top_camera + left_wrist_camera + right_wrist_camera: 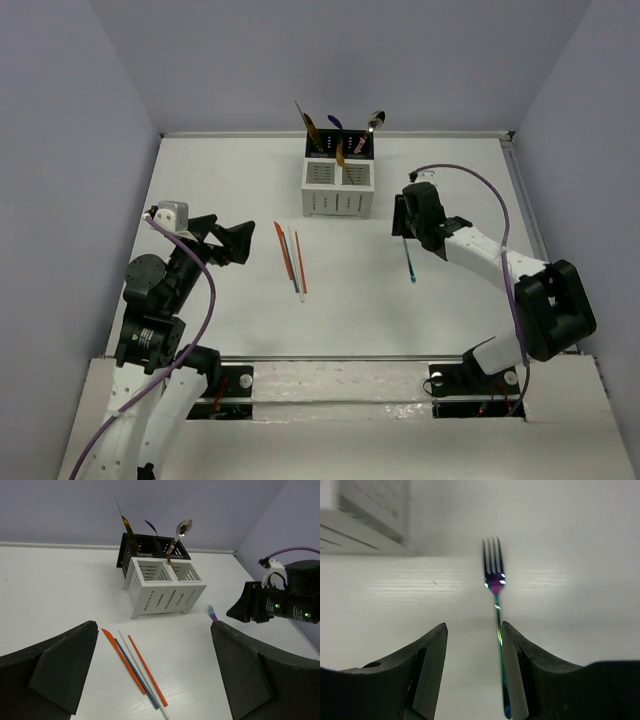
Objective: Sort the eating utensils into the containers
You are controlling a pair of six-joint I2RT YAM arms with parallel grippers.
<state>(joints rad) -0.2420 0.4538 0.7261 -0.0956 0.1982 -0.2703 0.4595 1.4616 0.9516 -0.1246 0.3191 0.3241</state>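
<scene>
A white slatted caddy [338, 190] stands at the back centre, with dark compartments [340, 148] behind it holding gold, purple and silver utensils upright. Several slim chopsticks [291, 258], orange-red, pale and dark, lie side by side on the table. My left gripper [235, 243] is open and empty just left of them; in the left wrist view they lie between its fingers [135, 665]. An iridescent fork [495, 580] lies flat on the table. My right gripper [474, 650] is open and low over it, the handle lying against the right finger's inner face.
The caddy [165, 587] is a short way beyond the chopsticks. The fork's tines [212, 613] point toward the back wall. The right arm [500, 265] reaches in from the right. Walls enclose the table on three sides.
</scene>
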